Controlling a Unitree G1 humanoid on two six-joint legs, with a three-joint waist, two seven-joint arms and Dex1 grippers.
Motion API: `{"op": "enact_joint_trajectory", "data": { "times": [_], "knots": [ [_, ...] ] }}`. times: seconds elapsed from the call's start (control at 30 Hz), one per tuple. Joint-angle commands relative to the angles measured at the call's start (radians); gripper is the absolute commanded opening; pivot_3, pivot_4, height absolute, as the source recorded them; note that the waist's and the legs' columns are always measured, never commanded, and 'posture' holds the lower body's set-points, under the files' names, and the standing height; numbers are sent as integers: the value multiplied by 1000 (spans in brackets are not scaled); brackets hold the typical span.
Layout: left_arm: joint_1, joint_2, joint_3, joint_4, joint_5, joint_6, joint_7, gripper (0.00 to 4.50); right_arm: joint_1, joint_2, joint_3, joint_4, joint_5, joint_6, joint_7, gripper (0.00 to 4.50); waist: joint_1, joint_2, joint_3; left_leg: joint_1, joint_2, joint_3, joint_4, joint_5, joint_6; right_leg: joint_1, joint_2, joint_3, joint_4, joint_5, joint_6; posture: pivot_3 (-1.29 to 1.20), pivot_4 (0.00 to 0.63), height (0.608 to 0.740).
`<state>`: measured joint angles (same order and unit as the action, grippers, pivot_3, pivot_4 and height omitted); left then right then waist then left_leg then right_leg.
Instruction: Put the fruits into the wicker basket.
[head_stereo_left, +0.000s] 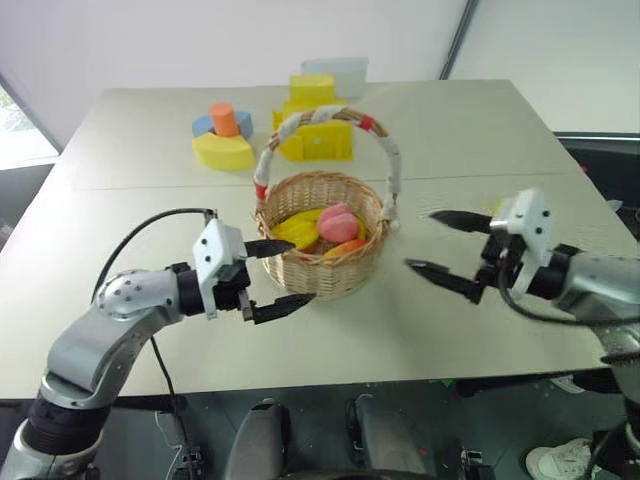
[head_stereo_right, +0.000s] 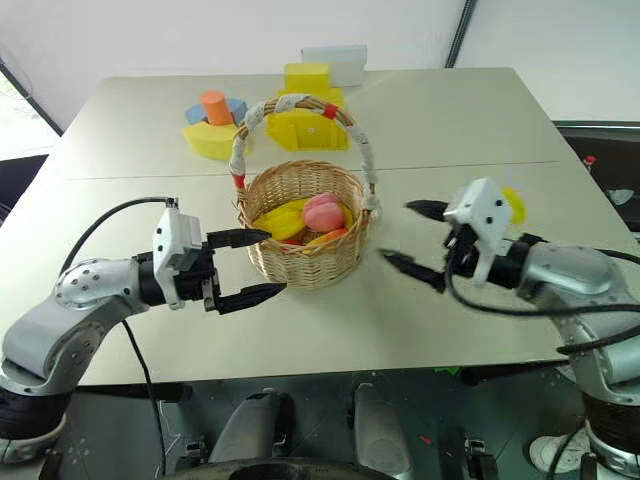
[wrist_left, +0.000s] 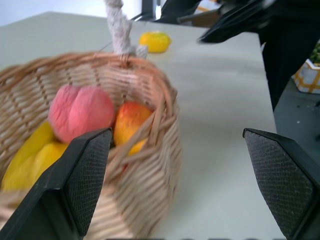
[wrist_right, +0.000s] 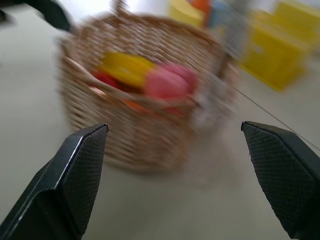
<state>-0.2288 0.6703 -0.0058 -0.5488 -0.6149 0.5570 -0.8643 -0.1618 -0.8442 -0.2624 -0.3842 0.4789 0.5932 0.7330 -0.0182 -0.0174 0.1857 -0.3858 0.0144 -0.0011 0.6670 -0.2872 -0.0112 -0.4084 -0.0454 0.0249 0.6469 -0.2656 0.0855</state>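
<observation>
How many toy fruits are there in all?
5: peach, banana, mango and a red fruit lie in the wicker basket; a lemon sits on the table behind the right gripper. Others may be hidden.

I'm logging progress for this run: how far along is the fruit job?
Done: the peach, mango, banana and a red fruit lie in the wicker basket. In hand: nothing; the left gripper and right gripper are both open and empty. Left: the lemon sits on the table behind the right gripper.

No readable text, label or number appears anywhere.
</observation>
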Motion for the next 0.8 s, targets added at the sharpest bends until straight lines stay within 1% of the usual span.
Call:
{"op": "enact_joint_trajectory", "data": {
  "times": [0.03, 0.1, 0.2, 0.27, 0.43, 0.53, 0.6, 0.67, 0.7, 0.77, 0.8],
  "knots": [
    [-29, -17, -23, -5, 12, -19, 5, 4500, -65, 6, 23, 228, -165, -91, -120, 4456, 0, 0, 0, 0, 0, 0, 0, 0, 0, 0, 0, 0, 0, 0, 0, 0, 150, 740],
    [-42, -31, -34, -11, 8, -14, 9, 4500, -131, 26, 47, 391, -244, -145, -194, 4456, -3, 0, 0, 0, 0, 1, 0, 0, 0, -1, 1, 1, 1, 0, 0, 0, 150, 740],
    [-59, -52, -55, -25, 5, -9, 16, 4500, -245, 49, 83, 629, -335, -261, -256, 4456, 0, 1, 0, -1, 0, 0, 0, 0, 0, -2, 1, 1, 1, 0, 0, 0, 150, 740],
    [-72, -67, -72, -41, 2, -2, 28, 4500, -332, 61, 103, 795, -371, -337, -271, 4456, 0, 2, 1, -2, 0, 1, 0, 0, 0, -2, 1, 1, 1, 0, 1, 0, 150, 740],
    [-88, -84, -86, -52, 2, 5, 48, 4500, -491, 76, 139, 1127, -432, -450, -286, 4456, 1, 2, 1, -2, 0, 1, 0, 0, 0, -2, 1, 1, 1, 0, 1, 0, 150, 740],
    [-84, -83, -88, -61, 0, 7, 55, 4500, -546, 76, 154, 1259, -460, -478, -294, 4456, 2, 2, 1, -2, 0, 1, 0, 0, 0, -2, 0, 1, 0, 0, 1, 0, 150, 740],
    [-81, -81, -88, -66, -3, 9, 60, 4500, -564, 79, 151, 1302, -459, -489, -282, 4456, 2, 2, 1, -2, 0, 1, 0, 0, 0, -2, 0, 1, 0, 0, 1, 0, 150, 740],
    [-79, -79, -87, -69, -5, 9, 62, 4500, -573, 81, 152, 1320, -462, -508, -272, 3952, 1, 2, 0, -2, 0, 1, 0, 0, 0, -2, 0, 1, 0, 0, 1, 0, 150, 740],
    [-78, -77, -87, -70, -6, 9, 63, 4500, -576, 81, 153, 1326, -465, -517, -268, 3617, 1, 2, 0, -2, 0, 1, 0, 0, 0, -2, 0, 1, 0, 0, 1, 0, 150, 740],
    [-77, -76, -87, -69, -6, 9, 64, 4500, -579, 83, 154, 1325, -468, -531, -268, 2780, 0, 2, 0, -2, 0, 0, 0, 0, -1, -2, 0, 1, 0, 0, 1, 0, 150, 740],
    [-76, -76, -88, -69, -6, 8, 64, 4500, -579, 82, 155, 1323, -472, -540, -268, 2188, -1, 3, 0, -2, 0, 0, 0, 0, -1, -2, 0, 1, 0, 0, 1, 0, 150, 740]
  ]
}}
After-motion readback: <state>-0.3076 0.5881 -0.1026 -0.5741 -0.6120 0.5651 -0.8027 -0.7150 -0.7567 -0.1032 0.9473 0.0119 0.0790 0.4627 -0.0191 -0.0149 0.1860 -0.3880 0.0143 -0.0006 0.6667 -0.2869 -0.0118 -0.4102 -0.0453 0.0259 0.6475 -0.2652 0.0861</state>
